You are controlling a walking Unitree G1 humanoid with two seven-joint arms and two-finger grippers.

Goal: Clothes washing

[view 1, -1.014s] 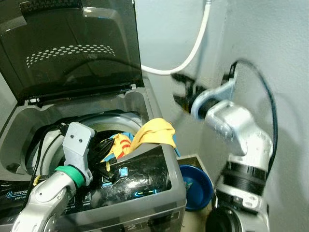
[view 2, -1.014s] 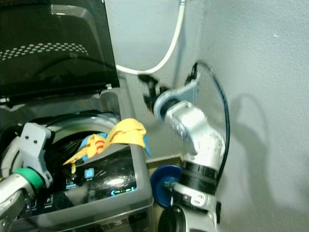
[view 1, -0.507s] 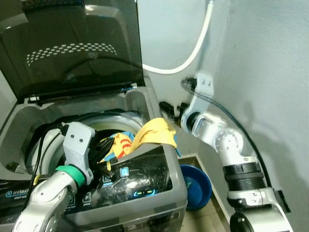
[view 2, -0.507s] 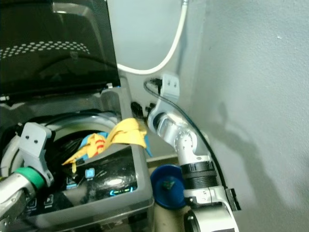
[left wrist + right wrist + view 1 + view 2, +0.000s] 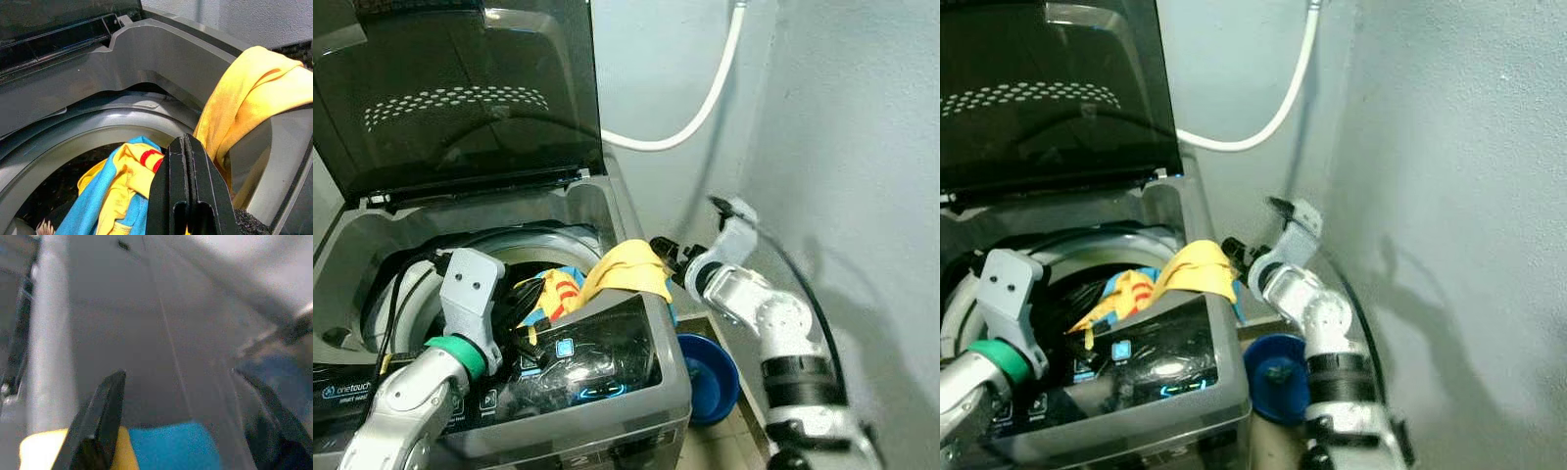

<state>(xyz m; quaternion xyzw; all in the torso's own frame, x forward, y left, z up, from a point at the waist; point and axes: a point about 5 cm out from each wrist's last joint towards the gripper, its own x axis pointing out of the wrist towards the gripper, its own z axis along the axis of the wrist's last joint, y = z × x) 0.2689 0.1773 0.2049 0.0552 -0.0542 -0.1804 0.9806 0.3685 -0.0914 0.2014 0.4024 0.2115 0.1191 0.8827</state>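
Observation:
A top-load washing machine point(image 5: 607, 201) stands with its dark lid point(image 5: 460, 98) raised. A yellow garment point(image 5: 628, 266) hangs over the right rim, half inside the tub. Blue, yellow and red clothes point(image 5: 122, 191) lie in the drum on darker items. My left gripper point(image 5: 185, 143) hovers over the drum, its fingers pressed together with nothing seen between the tips. My right gripper point(image 5: 666, 251) is at the machine's right side, just beside the yellow garment. Its fingers point(image 5: 105, 406) stand apart, with yellow and blue cloth point(image 5: 166, 443) seen between them.
A white hose point(image 5: 710, 103) curves down the back wall. The grey side wall point(image 5: 871, 147) is close on the right. A blue basin point(image 5: 713, 374) sits on the floor in the narrow gap beside the machine. The lit control panel point(image 5: 582, 367) runs along the front.
My right arm has swung down from high up by the wall to the machine's right rim, next to the yellow garment. My left arm and the clothes have stayed put.

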